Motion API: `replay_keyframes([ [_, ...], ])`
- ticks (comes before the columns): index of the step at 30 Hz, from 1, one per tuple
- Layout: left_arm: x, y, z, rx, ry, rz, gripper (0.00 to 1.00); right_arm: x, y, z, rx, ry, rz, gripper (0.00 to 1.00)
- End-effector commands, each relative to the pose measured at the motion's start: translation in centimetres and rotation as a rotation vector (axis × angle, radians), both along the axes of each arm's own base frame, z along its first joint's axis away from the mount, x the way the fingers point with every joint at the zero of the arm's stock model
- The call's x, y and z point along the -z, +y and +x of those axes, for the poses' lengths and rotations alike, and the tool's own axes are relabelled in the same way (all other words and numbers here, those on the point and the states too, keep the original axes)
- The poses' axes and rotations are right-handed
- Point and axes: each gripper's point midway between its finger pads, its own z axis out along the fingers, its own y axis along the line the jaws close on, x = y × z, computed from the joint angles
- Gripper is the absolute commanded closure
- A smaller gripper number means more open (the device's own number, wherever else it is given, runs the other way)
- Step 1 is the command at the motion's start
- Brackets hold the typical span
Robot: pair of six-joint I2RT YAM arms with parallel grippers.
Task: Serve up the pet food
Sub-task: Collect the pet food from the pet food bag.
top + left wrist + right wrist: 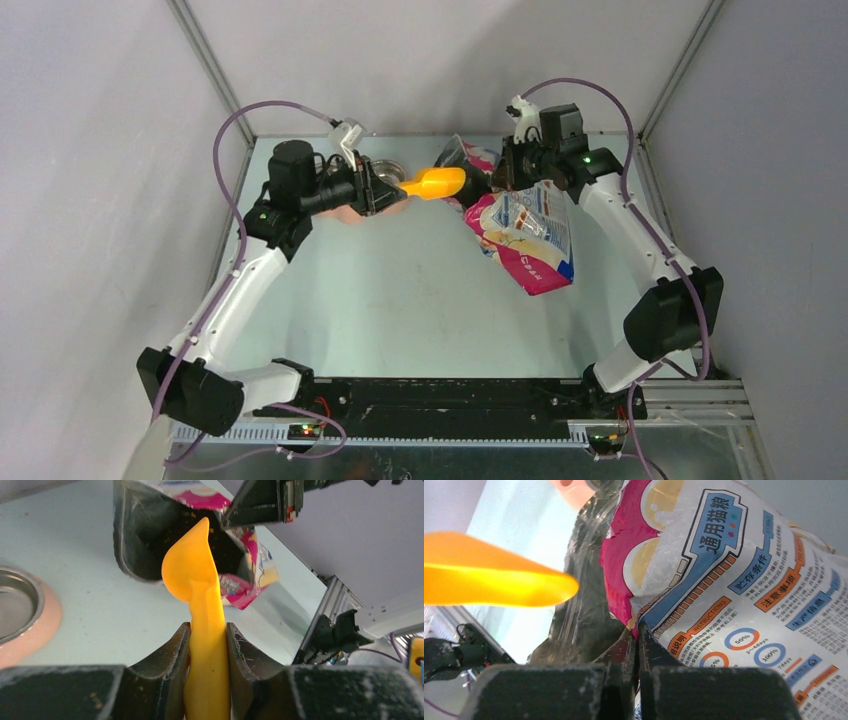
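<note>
Cannot make out small brown kibble (191,515) beyond specks in dark mouth of glossy pink-and-blue printed bag (140,540). Cut off at left-wrist edges: handle of orange plastic scoop (192,570), pink steel-bowl feeder (50,620).

Bright orange-yellow scoop (192,575). At its 3 o'clock, the bag (734,580): magenta and white, blue and orange printed panels, dark lining flecked with brown kibble (189,515). Pale pink feeder (47,625), steel-grey bowl (12,605). Mint-green table (400,290).
</note>
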Motion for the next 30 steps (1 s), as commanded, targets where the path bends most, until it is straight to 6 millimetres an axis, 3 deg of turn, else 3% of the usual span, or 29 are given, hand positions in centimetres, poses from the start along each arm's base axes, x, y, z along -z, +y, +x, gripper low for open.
replay_keyframes([
  [1,-2.4,0.3,1.5,-0.08,-0.041,-0.006,1.0,-5.7,5.9,-1.5,-0.235,-0.097,0.191,1.0],
  [8,1.5,1.1,2.3,-0.137,0.028,0.06,1.0,-3.7,7.7,-3.2,-0.301,-0.067,0.144,1.0],
  [17,6.5,1.1,2.6,-0.17,0.142,0.065,1.0,-6.1,6.9,-5.2,-0.339,-0.192,0.066,1.0],
  [25,10.2,1.3,4.4,-0.277,0.307,0.065,1.0,-3.6,7.7,-8.7,-0.471,-0.261,-0.043,1.0],
  [30,14.5,0.5,5.2,-0.315,0.452,0.088,1.0,-3.1,8.3,-9.4,-0.497,-0.29,-0.053,1.0],
])
